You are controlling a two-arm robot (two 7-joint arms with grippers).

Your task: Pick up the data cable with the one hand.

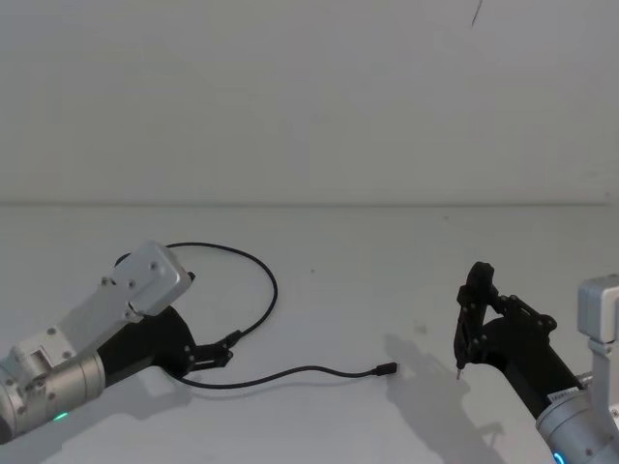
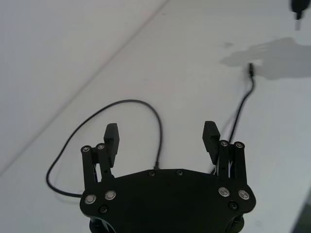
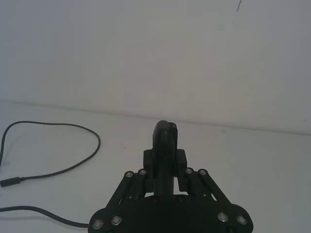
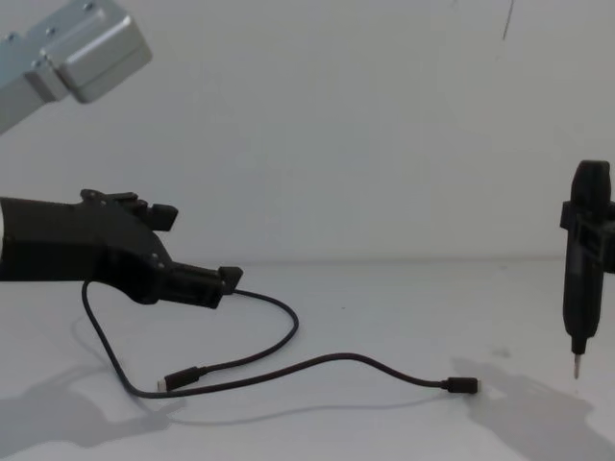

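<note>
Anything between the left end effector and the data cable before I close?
Nothing visible. The open left end effector sits low over the data cable on the table; the right end effector, holding a pen-shaped tool, is off to the side.

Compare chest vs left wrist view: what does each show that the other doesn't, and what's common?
Chest, not left wrist: the pen-shaped tool at full length, upright in the shut right hand; the data cable's near plug. Left wrist, not chest: the gap between the left hand's open fingers, with a cable strand running into it. Both: the cable's loop, its far plug, the tool's tip.
</note>
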